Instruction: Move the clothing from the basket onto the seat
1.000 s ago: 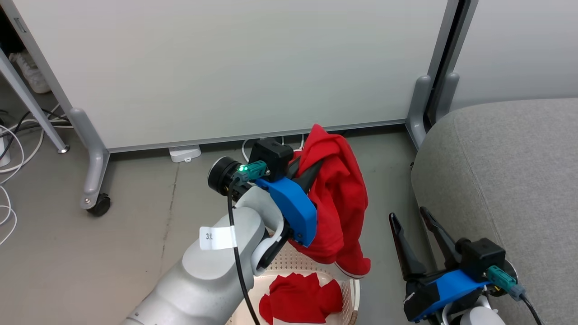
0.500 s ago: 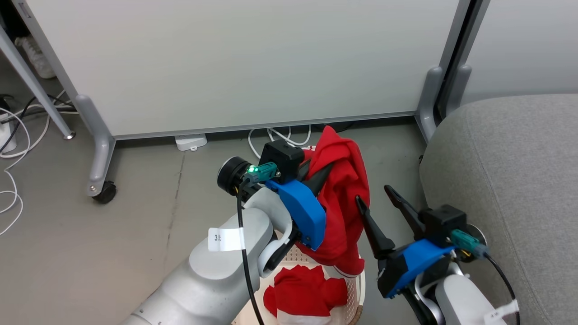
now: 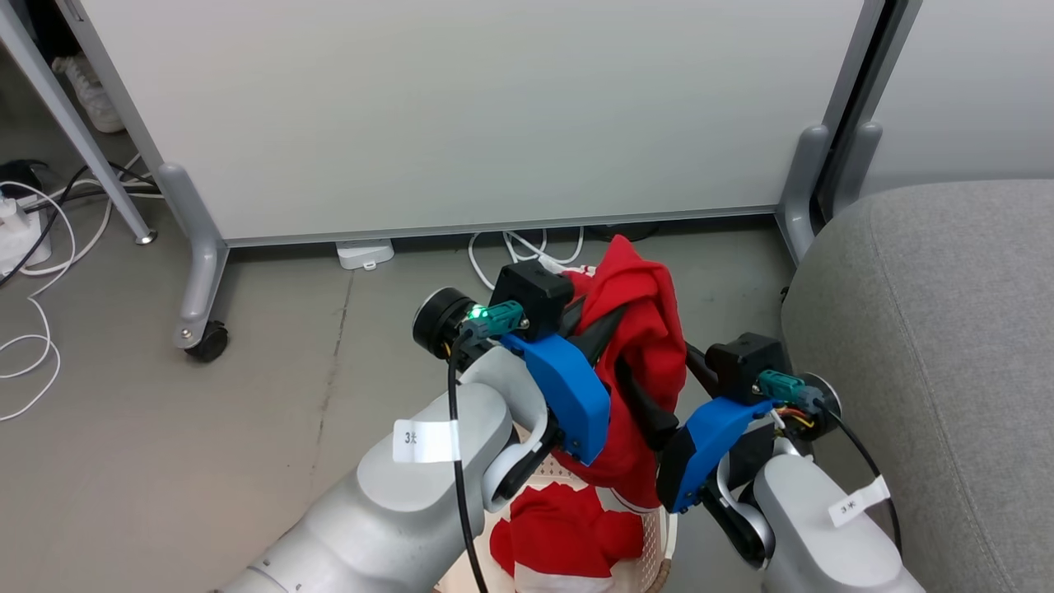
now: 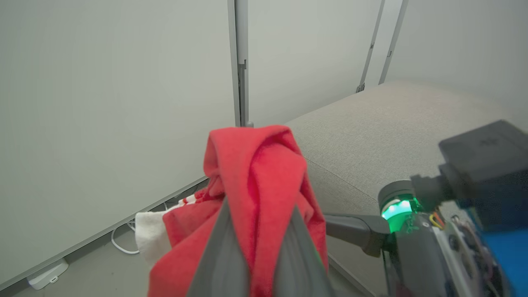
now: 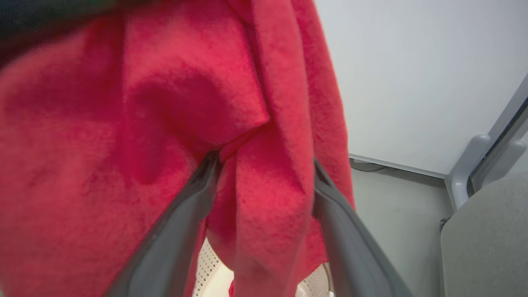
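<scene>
Bright, even light; faint shadows on floor [image 3: 272, 428]. Head view sharp. Right wrist view: cloth [image 5: 165, 103] around fingers [image 5: 177, 235] blurred, dark smear at top left.

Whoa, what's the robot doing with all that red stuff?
It's moving laundry. The left gripper is shut on a red top and holds it up over the basket. The right gripper is open around a hanging fold of that top, not gripping it. A second red top lies in the basket. The grey sofa stands just to the robot's right.
</scene>
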Controlling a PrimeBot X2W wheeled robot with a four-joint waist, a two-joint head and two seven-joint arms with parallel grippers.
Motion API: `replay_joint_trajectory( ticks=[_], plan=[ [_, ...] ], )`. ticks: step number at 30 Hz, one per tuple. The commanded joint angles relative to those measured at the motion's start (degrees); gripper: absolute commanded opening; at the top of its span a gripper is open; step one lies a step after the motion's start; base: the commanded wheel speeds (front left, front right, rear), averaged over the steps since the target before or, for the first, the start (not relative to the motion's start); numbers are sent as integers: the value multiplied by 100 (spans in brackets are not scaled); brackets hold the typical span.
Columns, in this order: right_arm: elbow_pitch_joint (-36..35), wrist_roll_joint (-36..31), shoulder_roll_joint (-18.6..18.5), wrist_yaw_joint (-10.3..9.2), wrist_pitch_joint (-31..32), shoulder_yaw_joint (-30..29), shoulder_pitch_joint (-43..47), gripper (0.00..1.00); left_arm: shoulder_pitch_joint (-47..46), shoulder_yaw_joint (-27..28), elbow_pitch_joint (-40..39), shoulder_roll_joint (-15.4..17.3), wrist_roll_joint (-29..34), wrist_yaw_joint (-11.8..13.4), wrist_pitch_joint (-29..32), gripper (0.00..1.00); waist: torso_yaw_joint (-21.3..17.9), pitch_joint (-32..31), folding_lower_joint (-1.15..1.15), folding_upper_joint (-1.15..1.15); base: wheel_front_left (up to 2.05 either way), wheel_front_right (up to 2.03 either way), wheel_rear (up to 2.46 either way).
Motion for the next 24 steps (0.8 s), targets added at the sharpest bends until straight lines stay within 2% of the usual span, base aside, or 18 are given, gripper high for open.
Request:
replay_joint_trajectory(
  ticks=[1, 14, 15, 17, 18, 24],
  plan=[
    [113, 28, -18, 1, -41, 25, -130, 100, -103, -27, -23, 0, -36, 28, -35, 0, 3, 4, 0, 0, 0, 0, 0],
    [1047, 227, -17, 1, -321, 358, -665, 100, -166, -282, 19, 0, -262, 68, -121, 0, 2, -28, 0, 0, 0, 0, 0],
    [1081, 272, -17, 1, -339, 403, -686, 94, -166, -296, 24, 0, -276, 64, -128, 0, 0, -31, 0, 0, 0, 0, 0],
    [1146, 325, -17, 1, -390, 482, -732, 4, -167, -330, 41, 0, -308, 67, -140, 0, -4, -42, 0, 0, 0, 0, 0],
    [1176, 343, -17, 1, -414, 519, -746, 0, -169, -347, 51, 0, -319, 70, -145, 0, -6, -47, 0, 0, 0, 0, 0],
    [1381, 449, -17, 1, -528, 641, -832, 0, -198, -435, 114, 0, -423, 91, -190, 0, -24, -41, 0, 0, 0, 0, 0]
  ],
)
